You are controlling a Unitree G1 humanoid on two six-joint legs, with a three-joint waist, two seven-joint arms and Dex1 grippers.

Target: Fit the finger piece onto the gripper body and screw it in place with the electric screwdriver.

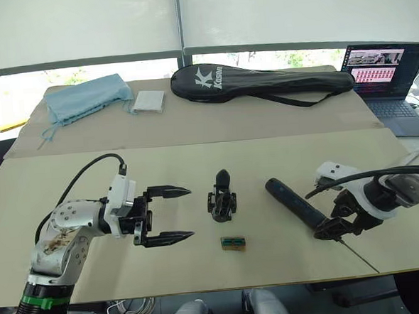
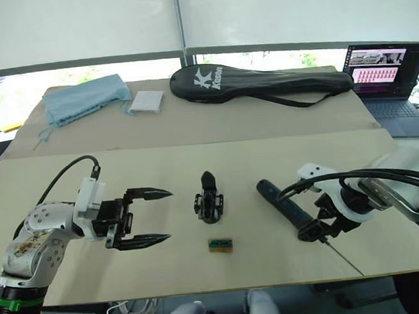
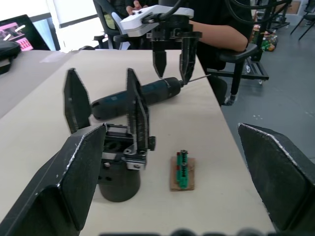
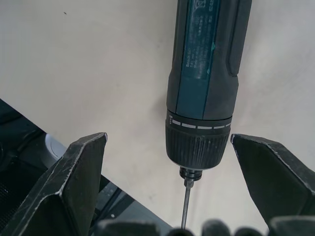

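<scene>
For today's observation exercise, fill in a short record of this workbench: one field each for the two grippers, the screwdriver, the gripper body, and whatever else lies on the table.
left gripper: open, level above the table, pointing at the gripper body
right gripper: open, fingers straddling the screwdriver's bit end, not closed on it
electric screwdriver: lying flat on the table, thin bit toward the near edge
gripper body: standing between the two arms, untouched
small green-brown box: on the table just in front of the gripper body
far table: black racket bag, blue cloth, laptop
</scene>
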